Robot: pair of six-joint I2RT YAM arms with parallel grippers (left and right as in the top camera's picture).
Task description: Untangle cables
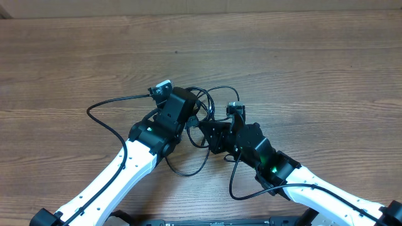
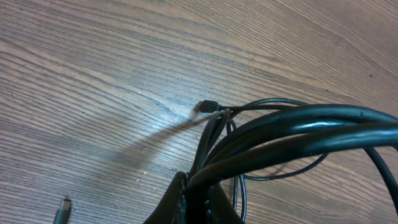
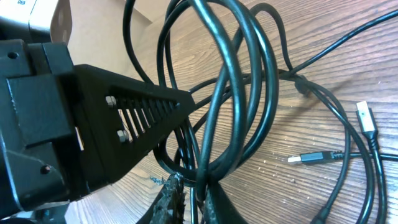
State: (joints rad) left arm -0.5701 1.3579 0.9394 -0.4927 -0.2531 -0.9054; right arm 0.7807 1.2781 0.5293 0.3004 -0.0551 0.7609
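The cables (image 1: 204,103) are thin black cords bunched at the table's middle between both grippers. One loop runs out to the right, behind my right gripper. My left gripper (image 1: 192,118) is shut on the cables; in the left wrist view the cords (image 2: 292,127) run out of its jaws (image 2: 198,202), and a small black plug (image 2: 209,106) lies beyond. My right gripper (image 1: 210,130) is shut on the cables (image 3: 242,93) too, with looped cords rising from its jaws (image 3: 194,202). The two grippers are almost touching.
The wooden table (image 1: 301,56) carries everything. The left gripper's black finger (image 3: 124,118) fills the left of the right wrist view. Two USB plugs (image 3: 314,157) (image 3: 367,118) lie on the wood at the right. A silver plug tip (image 2: 62,214) lies at the lower left of the left wrist view.
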